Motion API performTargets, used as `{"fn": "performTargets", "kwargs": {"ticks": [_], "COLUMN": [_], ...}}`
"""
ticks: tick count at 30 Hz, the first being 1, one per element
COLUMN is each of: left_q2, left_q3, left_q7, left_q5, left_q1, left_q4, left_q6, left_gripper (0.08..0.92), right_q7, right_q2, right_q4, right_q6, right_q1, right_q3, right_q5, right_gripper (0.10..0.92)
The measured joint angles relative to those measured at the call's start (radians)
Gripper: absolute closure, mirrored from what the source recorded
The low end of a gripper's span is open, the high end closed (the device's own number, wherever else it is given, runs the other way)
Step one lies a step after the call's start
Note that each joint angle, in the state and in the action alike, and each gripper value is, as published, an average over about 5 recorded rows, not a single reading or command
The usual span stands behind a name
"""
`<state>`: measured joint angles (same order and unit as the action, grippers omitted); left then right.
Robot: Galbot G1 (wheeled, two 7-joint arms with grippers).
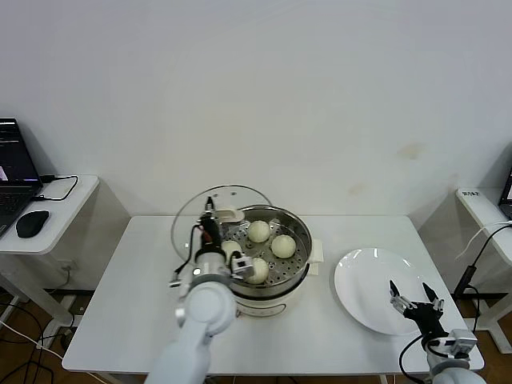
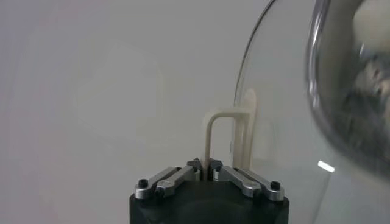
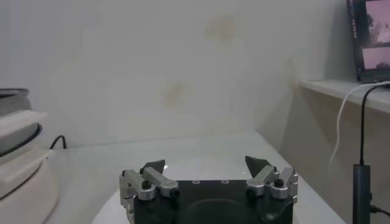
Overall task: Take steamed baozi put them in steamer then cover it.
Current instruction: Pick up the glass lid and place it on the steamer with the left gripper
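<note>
The steamer (image 1: 272,276) stands mid-table, a shiny pot on a cream base, with several cream-white baozi (image 1: 283,246) on its perforated tray. My left gripper (image 1: 211,213) is shut on the cream handle (image 1: 229,214) of the clear glass lid (image 1: 188,220). It holds the lid in the air over the steamer's left side. In the left wrist view the gripper (image 2: 206,165) pinches the handle (image 2: 213,131), with the lid glass (image 2: 274,152) and the pot wall (image 2: 341,91) beside it. My right gripper (image 1: 412,294) is open and empty over the white plate (image 1: 364,276). It also shows in the right wrist view (image 3: 206,163).
The plate holds nothing. A side table at the left carries a laptop (image 1: 14,172) and a mouse (image 1: 32,223). Another side table (image 1: 480,204) with a hanging cable is at the right. The steamer's base (image 3: 21,176) shows at the left edge of the right wrist view.
</note>
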<state>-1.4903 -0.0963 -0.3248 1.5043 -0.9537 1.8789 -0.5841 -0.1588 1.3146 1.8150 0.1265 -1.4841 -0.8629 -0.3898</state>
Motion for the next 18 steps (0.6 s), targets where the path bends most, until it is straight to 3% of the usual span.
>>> {"fn": "performTargets", "kwargs": {"ticks": [18], "left_q2": [-0.089], "left_q3": [0.137], "left_q7": [-0.041], "left_q5": [0.11], "left_q1": [0.01], "left_q4": [-0.085], "left_q6": [-0.012], "left_gripper": [0.855], "right_q7": [-0.003], "right_q2": [0.003], "right_q4": [-0.037], "right_q6": [-0.013], "right_q1": [0.012], "right_q3": [0.003], "right_q5": [0.01], "right_gripper": [0.203]}}
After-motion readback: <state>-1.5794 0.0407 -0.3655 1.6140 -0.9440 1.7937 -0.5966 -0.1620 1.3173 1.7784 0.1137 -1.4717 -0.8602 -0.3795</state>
